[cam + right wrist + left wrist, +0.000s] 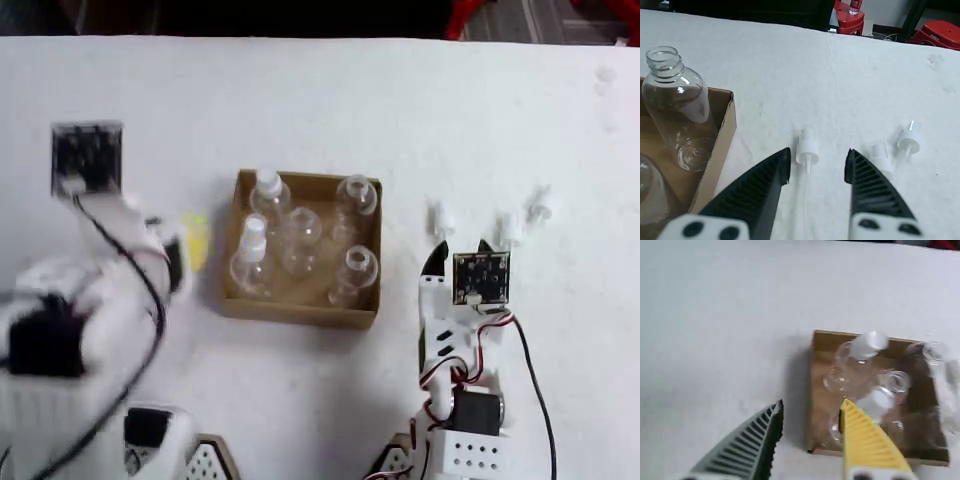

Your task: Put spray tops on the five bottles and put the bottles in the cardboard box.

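Spray top (806, 150) just ahead of right hand (817, 160) | spread, empty | left hand (811, 407) spread, empty, beside cardboard box (830, 338)

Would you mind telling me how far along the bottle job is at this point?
Done: all five bottles stand in the cardboard box, two already capped. In hand: nothing; the open right gripper faces a spray top. Left: three open bottles and three loose tops.

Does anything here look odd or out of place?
Yes: three bottles already stand in the cardboard box with open necks, while three spray tops lie loose on the table beside it.
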You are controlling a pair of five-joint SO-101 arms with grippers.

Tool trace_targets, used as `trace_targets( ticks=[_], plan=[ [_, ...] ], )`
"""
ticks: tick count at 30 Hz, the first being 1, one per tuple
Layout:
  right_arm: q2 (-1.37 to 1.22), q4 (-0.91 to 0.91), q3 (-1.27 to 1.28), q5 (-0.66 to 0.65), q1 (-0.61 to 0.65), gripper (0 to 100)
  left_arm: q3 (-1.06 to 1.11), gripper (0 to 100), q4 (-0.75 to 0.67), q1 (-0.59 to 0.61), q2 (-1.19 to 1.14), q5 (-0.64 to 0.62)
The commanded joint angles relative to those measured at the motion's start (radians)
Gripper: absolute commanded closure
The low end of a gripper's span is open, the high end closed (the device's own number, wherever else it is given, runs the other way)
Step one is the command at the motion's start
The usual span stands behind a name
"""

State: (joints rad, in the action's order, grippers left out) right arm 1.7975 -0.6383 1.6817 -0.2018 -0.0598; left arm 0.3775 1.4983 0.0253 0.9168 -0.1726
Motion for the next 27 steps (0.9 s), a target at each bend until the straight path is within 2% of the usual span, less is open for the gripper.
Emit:
trace_targets(
  ticks=[1,5,11,17,23,27],
  plan=[
    [0.005,-0.001,0.009,-0.012,0.007,83.7,-0.034,82,-0.071,0.283,-0.147,0.074],
    [0.005,-0.001,0.009,-0.012,0.007,83.6,-0.029,82,-0.068,0.394,-0.246,0.074],
    [0.005,-0.001,0.008,-0.012,0.008,83.6,0.086,82,-0.101,0.387,-0.384,0.074],
    [0.005,-0.001,0.008,-0.012,0.008,83.6,0.264,82,-0.328,0.364,-0.489,0.077],
    [0.005,-0.001,0.008,-0.011,0.042,83.6,0.394,82,-0.496,0.361,-0.519,0.077],
    [0.007,-0.001,0.008,-0.011,0.028,83.6,0.499,82,-0.677,0.36,-0.519,0.075]
  ],
)
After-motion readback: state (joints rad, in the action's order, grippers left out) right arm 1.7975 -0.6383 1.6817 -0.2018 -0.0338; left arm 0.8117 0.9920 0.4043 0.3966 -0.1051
